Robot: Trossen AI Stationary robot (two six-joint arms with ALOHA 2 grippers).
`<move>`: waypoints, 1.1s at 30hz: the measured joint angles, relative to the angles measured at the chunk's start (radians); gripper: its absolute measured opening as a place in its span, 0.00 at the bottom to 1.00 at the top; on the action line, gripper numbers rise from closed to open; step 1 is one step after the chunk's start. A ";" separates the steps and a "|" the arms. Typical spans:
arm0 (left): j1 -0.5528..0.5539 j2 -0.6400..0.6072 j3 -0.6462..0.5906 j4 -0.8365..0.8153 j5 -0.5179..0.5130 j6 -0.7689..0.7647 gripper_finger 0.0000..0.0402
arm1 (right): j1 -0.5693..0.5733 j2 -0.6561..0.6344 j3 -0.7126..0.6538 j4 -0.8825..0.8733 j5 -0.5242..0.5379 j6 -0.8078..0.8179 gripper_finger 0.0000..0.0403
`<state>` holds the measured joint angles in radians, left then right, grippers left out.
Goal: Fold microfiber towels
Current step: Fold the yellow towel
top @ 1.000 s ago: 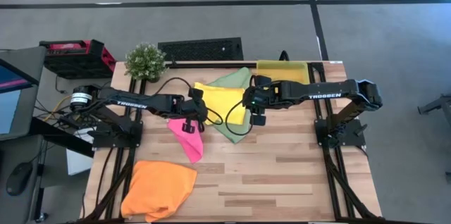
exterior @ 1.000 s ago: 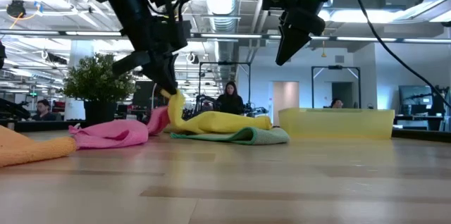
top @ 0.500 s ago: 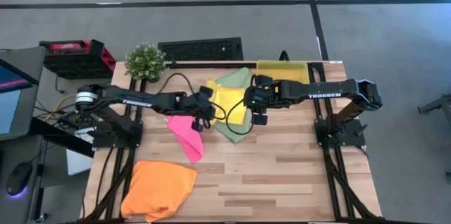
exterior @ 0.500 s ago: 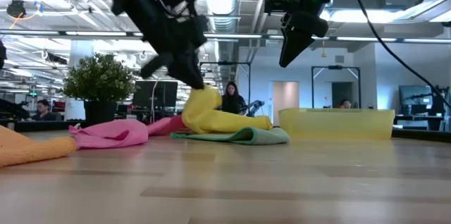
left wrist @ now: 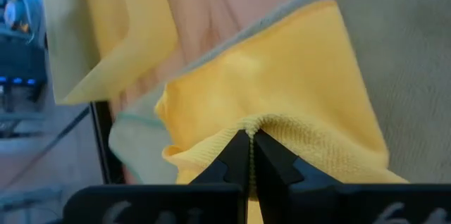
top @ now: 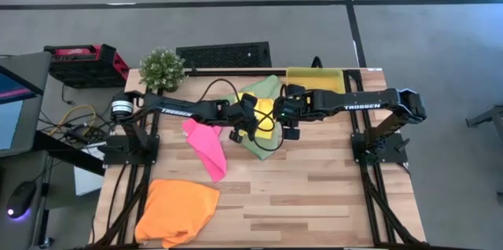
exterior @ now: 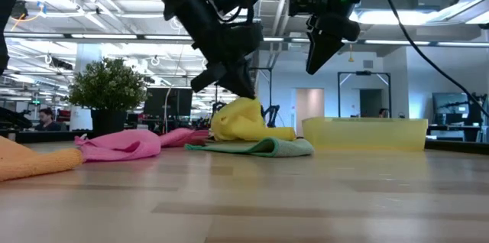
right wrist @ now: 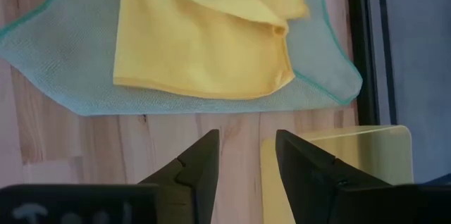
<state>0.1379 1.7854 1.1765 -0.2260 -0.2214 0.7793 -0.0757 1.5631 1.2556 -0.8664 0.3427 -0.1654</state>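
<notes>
The step in hand looks like the first fold of the yellow towel [top: 266, 116]. The left gripper [top: 253, 118] is pinched tight on one edge of it, and the cloth drapes over itself in a doubled heap. It lies on the green towel [top: 263, 91] at the far middle of the table [top: 314, 195]. The right gripper [top: 288, 126] hovers just right of that heap with its fingers apart, holding nothing.

The next move, as I judge it, is to lay the held edge down squarely on the opposite edge and let go. The right gripper could press the cloth flat so it does not slide (microfiber bunches easily).

The pink towel [top: 206, 146] lies crumpled to the left, and the orange towel [top: 177, 211] sits at the near left corner. A yellow tray [top: 314, 79] stands at the far right, a small potted plant [top: 162, 67] at the far left. The table is pale wood planks. Beyond it is an open office hall with exposed ceiling pipes, and a few people sit far off.
</notes>
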 joint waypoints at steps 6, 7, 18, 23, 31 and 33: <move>-0.003 0.001 0.008 0.018 0.060 0.049 0.00 | 0.000 0.000 0.000 -0.018 0.002 0.000 0.41; -0.004 0.001 0.008 0.027 0.061 0.059 0.00 | 0.000 0.000 0.000 -0.017 0.002 0.000 0.41; -0.003 0.001 0.008 0.078 0.107 0.091 0.00 | 0.000 0.000 0.000 -0.016 0.002 0.000 0.41; -0.002 0.001 0.007 0.086 0.103 0.024 0.02 | 0.000 0.000 0.000 -0.016 0.002 0.000 0.41; 0.000 0.015 0.007 0.082 0.103 -0.046 0.21 | 0.000 0.000 0.000 -0.016 0.001 0.000 0.41; 0.000 0.026 0.007 0.089 0.103 -0.065 0.26 | 0.000 0.000 0.000 -0.017 0.000 0.000 0.41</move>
<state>0.1375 1.8114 1.1834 -0.1366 -0.1188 0.7143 -0.0753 1.5631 1.2556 -0.8831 0.3425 -0.1650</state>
